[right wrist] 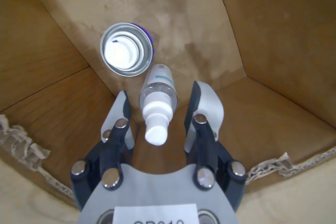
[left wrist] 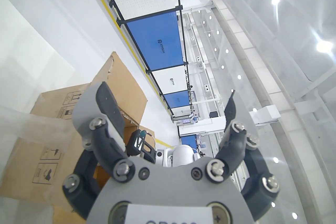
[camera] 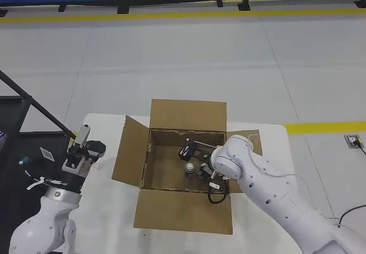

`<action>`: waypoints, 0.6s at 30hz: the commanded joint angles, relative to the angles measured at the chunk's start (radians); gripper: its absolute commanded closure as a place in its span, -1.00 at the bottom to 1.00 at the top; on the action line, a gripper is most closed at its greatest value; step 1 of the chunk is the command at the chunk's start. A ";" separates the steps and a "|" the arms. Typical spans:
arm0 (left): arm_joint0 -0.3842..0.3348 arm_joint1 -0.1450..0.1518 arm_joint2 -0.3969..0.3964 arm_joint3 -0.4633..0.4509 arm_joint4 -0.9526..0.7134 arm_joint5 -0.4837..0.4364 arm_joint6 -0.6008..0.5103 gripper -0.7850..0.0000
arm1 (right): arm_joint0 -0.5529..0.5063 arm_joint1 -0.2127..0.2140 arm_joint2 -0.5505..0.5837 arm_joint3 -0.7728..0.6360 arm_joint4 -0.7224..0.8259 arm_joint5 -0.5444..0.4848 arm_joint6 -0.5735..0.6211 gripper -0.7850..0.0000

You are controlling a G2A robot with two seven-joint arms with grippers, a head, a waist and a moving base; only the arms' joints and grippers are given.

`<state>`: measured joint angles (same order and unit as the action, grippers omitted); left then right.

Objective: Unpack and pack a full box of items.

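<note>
White counter (camera: 106,213) carries one cardboard box (camera: 188,114) with its flaps spread. Of the two hands, the left hand (camera: 83,147) hangs outside the box near a side flap, fingers wide apart and empty. The right hand (right wrist: 159,89) is inside the box, its fingers parted either side of one spray bottle (right wrist: 157,107) without gripping it. One can (right wrist: 126,49) stands upright just beside the bottle.

Top view looked down from above the arms onto the table (camera: 106,203) and open box (camera: 188,114). Right wrist view sat close at the box's mouth, facing its floor. Left wrist view faced upward past the box's outer wall toward the ceiling (left wrist: 262,25). All three shared the box.
</note>
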<state>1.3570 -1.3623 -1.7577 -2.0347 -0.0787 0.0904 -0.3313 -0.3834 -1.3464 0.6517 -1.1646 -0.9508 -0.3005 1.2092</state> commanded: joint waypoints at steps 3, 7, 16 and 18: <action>0.000 0.000 0.000 0.000 0.000 0.000 0.000 -1.00 | 0.008 -0.007 -0.002 0.013 -0.001 -0.001 0.001 1.00; 0.000 0.000 0.000 0.000 0.000 0.000 0.000 -1.00 | 0.008 -0.002 0.016 -0.018 -0.009 0.002 0.024 1.00; 0.004 0.003 0.016 -0.003 0.010 -0.013 -0.028 -1.00 | -0.075 0.066 0.187 -0.379 -0.123 0.065 0.194 1.00; 0.002 0.006 0.029 -0.002 0.011 -0.016 -0.059 -1.00 | -0.112 0.085 0.247 -0.492 -0.184 0.097 0.231 1.00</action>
<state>1.3601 -1.3582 -1.7346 -2.0377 -0.0670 0.0741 -0.3745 -0.4769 -1.2700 0.8672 -1.5919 -1.1008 -0.2196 1.4221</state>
